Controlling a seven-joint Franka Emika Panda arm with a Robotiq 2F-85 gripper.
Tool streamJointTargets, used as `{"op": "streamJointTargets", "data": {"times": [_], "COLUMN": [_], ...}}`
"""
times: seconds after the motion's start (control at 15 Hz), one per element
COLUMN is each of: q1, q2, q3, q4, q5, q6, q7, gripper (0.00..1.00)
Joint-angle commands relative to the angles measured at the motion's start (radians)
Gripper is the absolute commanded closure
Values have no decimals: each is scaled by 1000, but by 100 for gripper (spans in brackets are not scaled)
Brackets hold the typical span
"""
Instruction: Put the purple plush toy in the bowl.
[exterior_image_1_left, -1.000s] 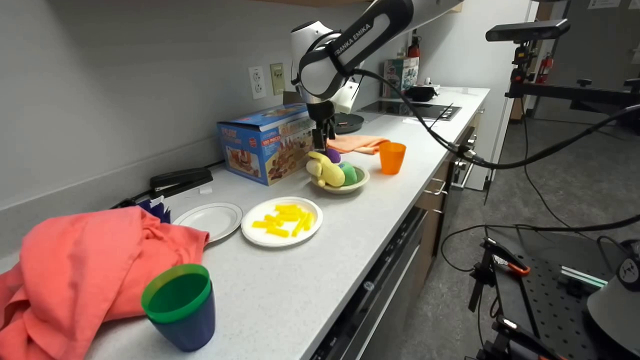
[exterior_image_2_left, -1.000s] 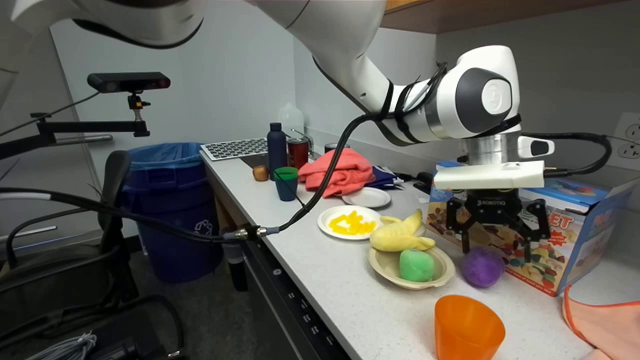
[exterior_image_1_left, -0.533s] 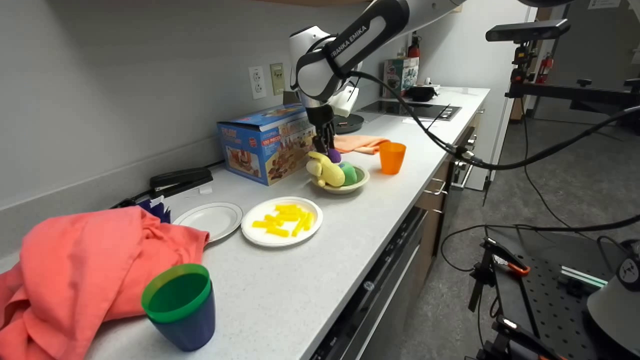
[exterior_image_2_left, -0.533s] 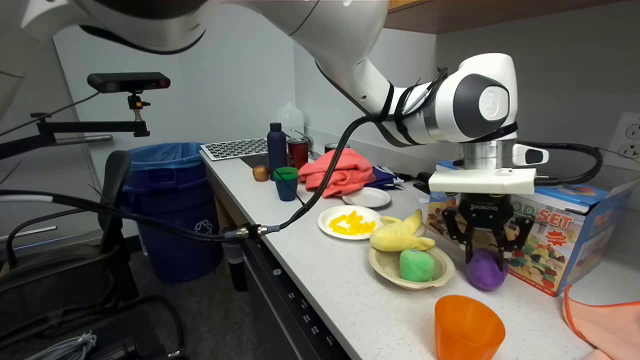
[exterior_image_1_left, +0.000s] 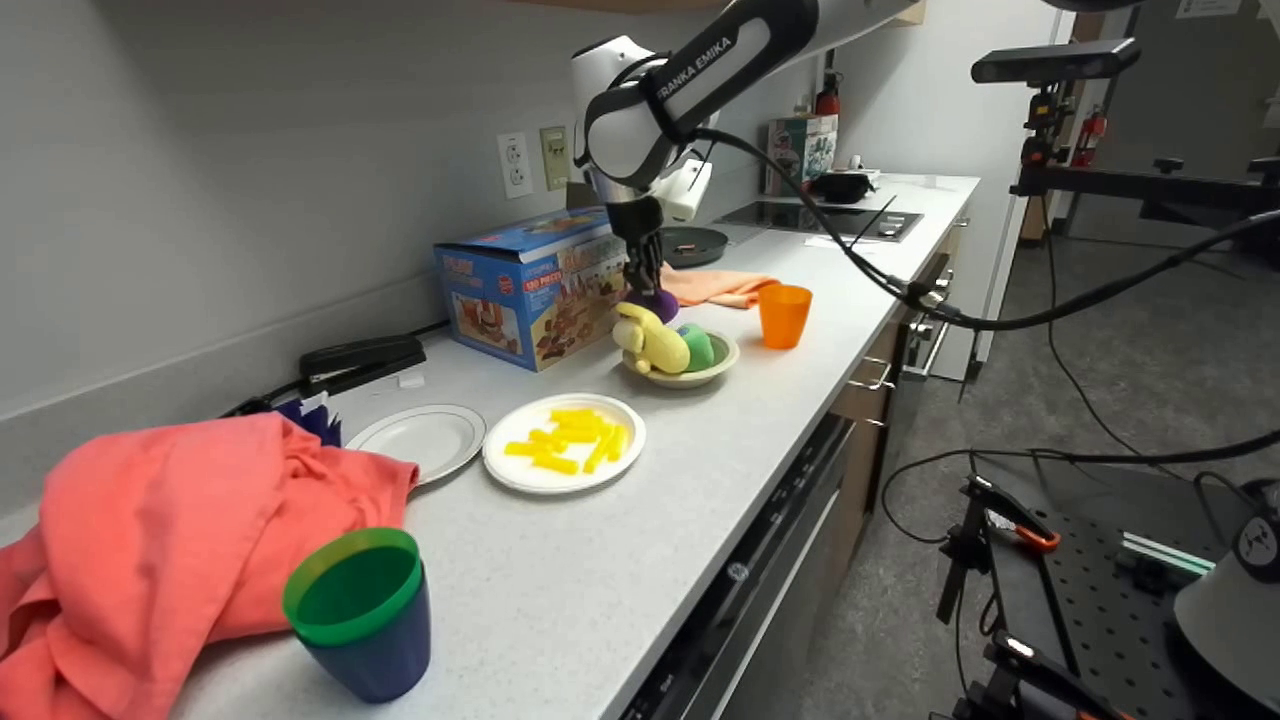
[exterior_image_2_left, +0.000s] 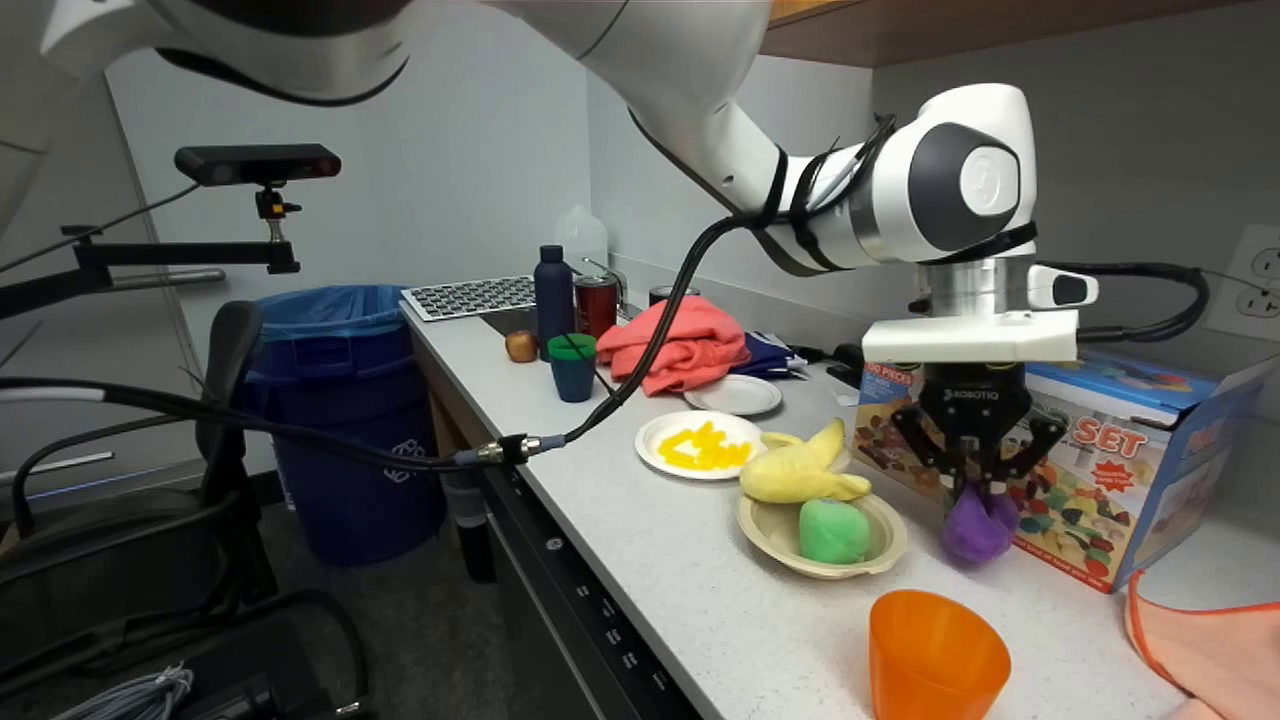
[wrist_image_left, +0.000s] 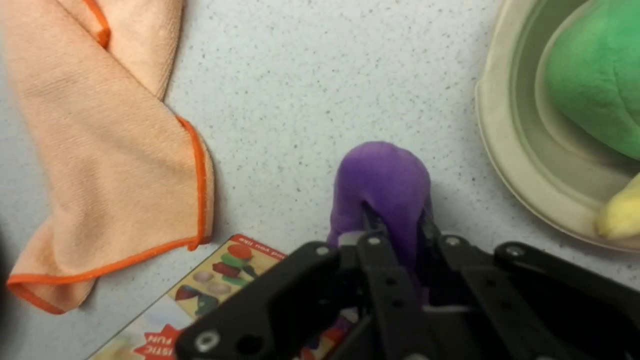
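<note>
So, purple toy (wrist_image_left: 382, 172) was pinched in the gripper (exterior_image_2_left: 974, 489), jaws narrow on it, soft body bulging below the fingertips; couldn't tell if it was off the counter (wrist_image_left: 270, 90). Not in the bowl (wrist_image_left: 495, 115), which sat near, to the gripper's right in the wrist view, with banana (exterior_image_2_left: 798, 476) and green plush (exterior_image_2_left: 834, 532) taking up room. Main risk, my guess: grip looked high on squashy stuff, so a weak hold could let it slip out mid-carry. Lifting too little could snag the rim; the crowded bowl could make it roll off.
</note>
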Motion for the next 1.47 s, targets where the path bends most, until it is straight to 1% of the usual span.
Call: {"op": "streamJointTargets", "data": {"times": [0.0, 0.27, 0.53, 0.67, 0.73, 0.87, 1.2, 1.4], "q1": [10, 18, 24, 29, 40, 59, 60, 62], "q2": [-50, -114, -152, -159, -153, -146, -163, -182], "q3": [1, 0, 12, 23, 21, 21, 57, 70], "q4": [0, -38, -62, -72, -66, -70, -113, -136], "q5": [-53, -137, -174, -177, -191, -218, -197, -194], "q6": [-52, -51, -58, -83, -118, -143, -113, -114], "q7": [-66, -135, -209, -250, -249, -233, -263, -271], "gripper": [97, 96, 96, 96, 96, 96, 96, 96]}}
